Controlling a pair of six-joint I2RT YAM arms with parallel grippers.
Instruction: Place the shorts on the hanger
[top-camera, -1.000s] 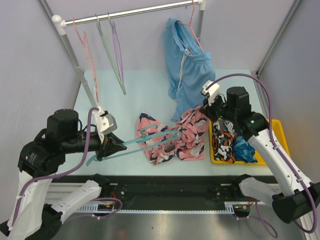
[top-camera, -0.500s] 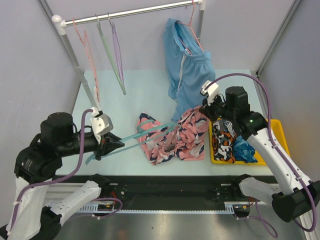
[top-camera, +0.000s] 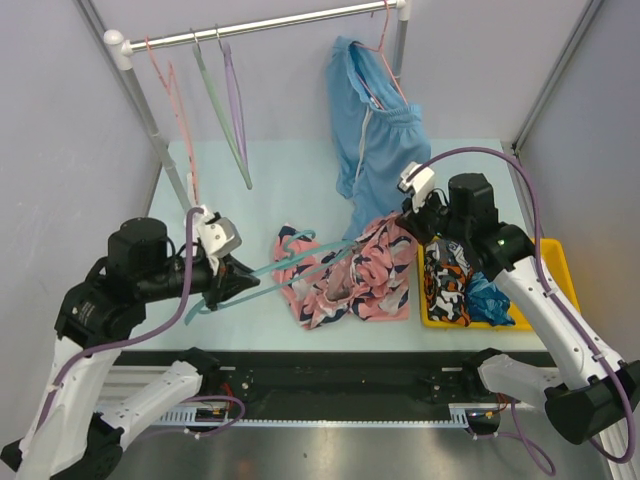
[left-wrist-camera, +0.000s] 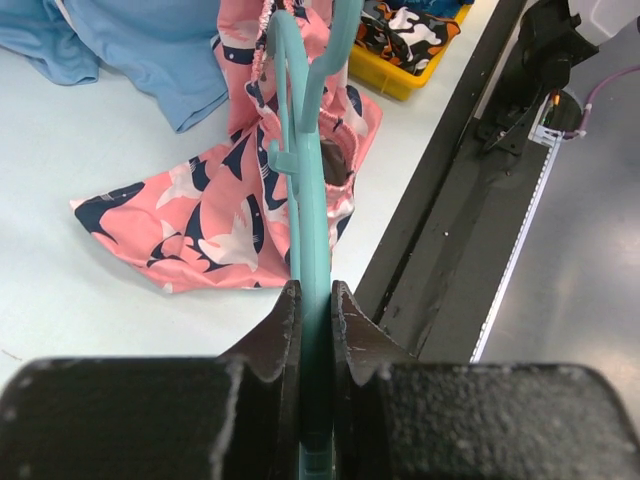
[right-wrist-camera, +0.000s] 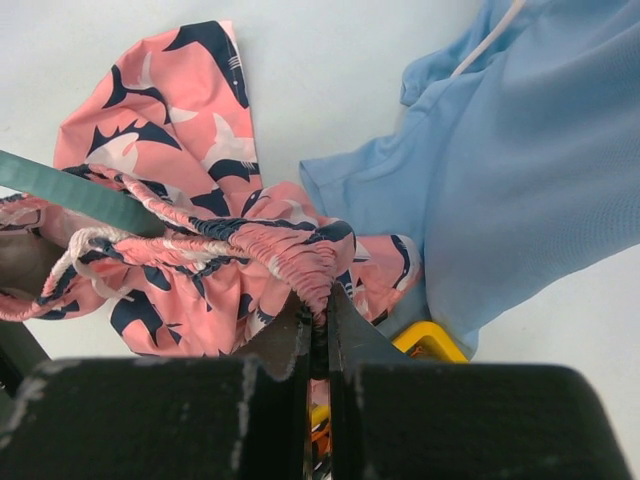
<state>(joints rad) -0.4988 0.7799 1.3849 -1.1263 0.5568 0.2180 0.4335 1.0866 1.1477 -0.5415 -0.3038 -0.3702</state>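
Observation:
The pink shorts (top-camera: 362, 278) with navy and white print lie bunched on the table's middle, their waistband lifted at the right. My right gripper (top-camera: 408, 226) is shut on that elastic waistband (right-wrist-camera: 300, 268). My left gripper (top-camera: 240, 281) is shut on the teal-green hanger (top-camera: 300, 268), which reaches rightward into the shorts. In the left wrist view the hanger (left-wrist-camera: 313, 230) runs straight out from my jaws over the shorts (left-wrist-camera: 215, 215). In the right wrist view a hanger arm (right-wrist-camera: 70, 192) passes under the waistband at the left.
Plain light-blue shorts (top-camera: 375, 140) hang from the rail (top-camera: 270, 24) at the back, their hem touching the table. Pink, pale green and purple hangers (top-camera: 215, 100) hang at the rail's left. A yellow tray (top-camera: 556, 262) holds patterned clothes (top-camera: 450, 280) at the right.
My left arm has moved only slightly, and the hanger is about where it was. My right gripper has stayed on the lifted waistband.

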